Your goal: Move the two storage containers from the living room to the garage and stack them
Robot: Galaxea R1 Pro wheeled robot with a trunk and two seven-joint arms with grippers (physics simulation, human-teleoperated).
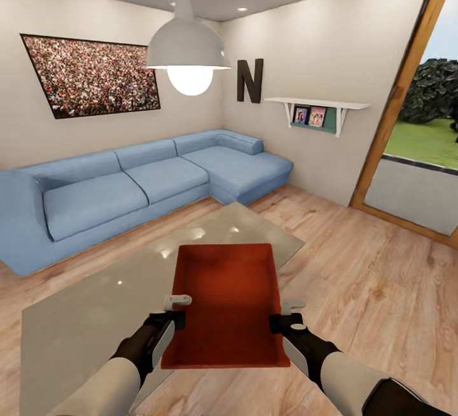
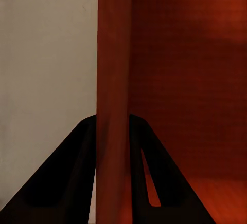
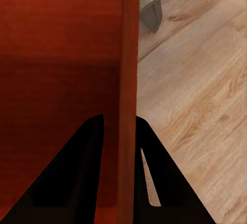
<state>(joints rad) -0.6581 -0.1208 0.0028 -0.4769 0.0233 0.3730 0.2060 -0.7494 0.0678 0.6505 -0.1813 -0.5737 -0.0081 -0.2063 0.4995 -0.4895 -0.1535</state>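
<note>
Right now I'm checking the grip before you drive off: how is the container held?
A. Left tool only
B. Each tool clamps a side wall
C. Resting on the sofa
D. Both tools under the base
B: the left tool and the right tool each pinch a side wall of the container.

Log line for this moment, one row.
room: living room | held: storage container, above glass table | left gripper: shut on left wall | right gripper: shut on right wall

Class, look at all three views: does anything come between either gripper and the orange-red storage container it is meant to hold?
Nothing does. The left gripper has its fingers straddling one side wall of the storage container, and the right gripper straddles the opposite wall. Both walls sit directly between the fingers, with no object wedged in.
</note>
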